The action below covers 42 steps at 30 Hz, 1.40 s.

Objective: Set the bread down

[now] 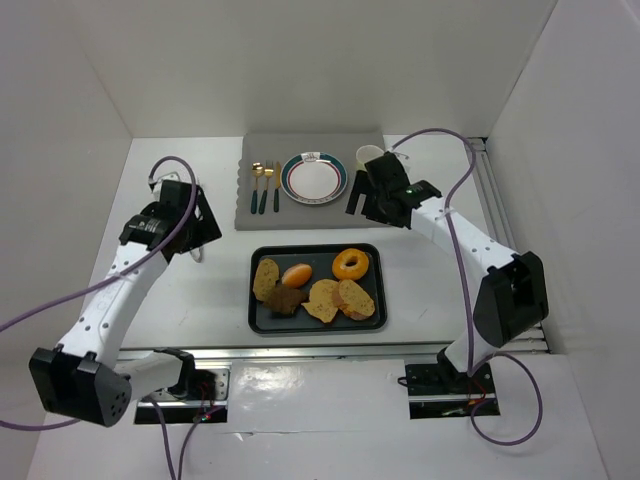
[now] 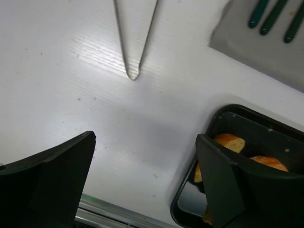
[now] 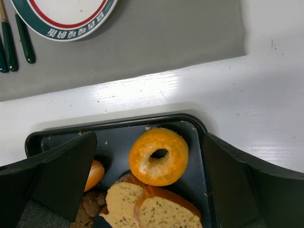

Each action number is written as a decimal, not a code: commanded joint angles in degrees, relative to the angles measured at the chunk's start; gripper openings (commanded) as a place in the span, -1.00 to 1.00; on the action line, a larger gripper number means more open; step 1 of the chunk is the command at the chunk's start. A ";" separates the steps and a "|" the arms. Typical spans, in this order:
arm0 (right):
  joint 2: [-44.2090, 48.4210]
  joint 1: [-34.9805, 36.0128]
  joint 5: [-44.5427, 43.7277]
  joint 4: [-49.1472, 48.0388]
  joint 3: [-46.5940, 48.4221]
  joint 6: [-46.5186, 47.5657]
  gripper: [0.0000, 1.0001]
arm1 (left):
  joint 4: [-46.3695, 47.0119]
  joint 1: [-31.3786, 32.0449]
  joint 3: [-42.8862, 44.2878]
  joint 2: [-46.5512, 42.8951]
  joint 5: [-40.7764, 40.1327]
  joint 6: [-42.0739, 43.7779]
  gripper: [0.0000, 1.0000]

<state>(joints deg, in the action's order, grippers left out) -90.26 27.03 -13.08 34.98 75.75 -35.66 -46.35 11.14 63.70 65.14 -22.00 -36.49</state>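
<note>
The bread lies on a black tray [image 1: 262,322]: a golden-orange ring [image 1: 350,264] at the back right and a glossy oval roll [image 1: 296,274] to its left. In the right wrist view the ring [image 3: 159,156] sits below and between the open fingers, and the roll [image 3: 95,173] peeks out beside the left finger. My right gripper [image 1: 372,200] hovers open over the table just behind the tray, holding nothing. Left of the tray my left gripper [image 1: 198,232] hangs open and empty above bare table. The left gripper [image 2: 145,137] frames white tabletop, with the tray's corner [image 2: 216,116] behind its right finger.
Speckled toast slices [image 1: 340,299] and a dark brown piece [image 1: 286,300] share the tray. Behind it lies a grey mat [image 1: 368,215] with a rimmed plate [image 1: 314,178], green-handled cutlery [image 1: 264,187] and a white cup [image 1: 369,157]. White walls close in the sides and back.
</note>
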 commanded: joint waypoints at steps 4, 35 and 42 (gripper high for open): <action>4.21 -0.66 0.42 -3.42 -3.14 3.66 1.00 | 0.91 -6.46 4.76 11.74 0.71 0.81 1.00; -0.36 -4.00 3.50 -3.52 -1.48 6.13 1.00 | 6.18 -20.72 31.74 60.09 14.44 9.50 0.71; -0.36 -5.05 2.97 -2.99 -1.48 6.13 1.00 | 5.39 -20.63 34.91 56.77 18.40 12.14 -0.21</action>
<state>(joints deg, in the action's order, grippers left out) -90.48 22.83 -9.61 33.50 73.01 -29.93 -40.32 -9.72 96.42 123.76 -6.42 -26.55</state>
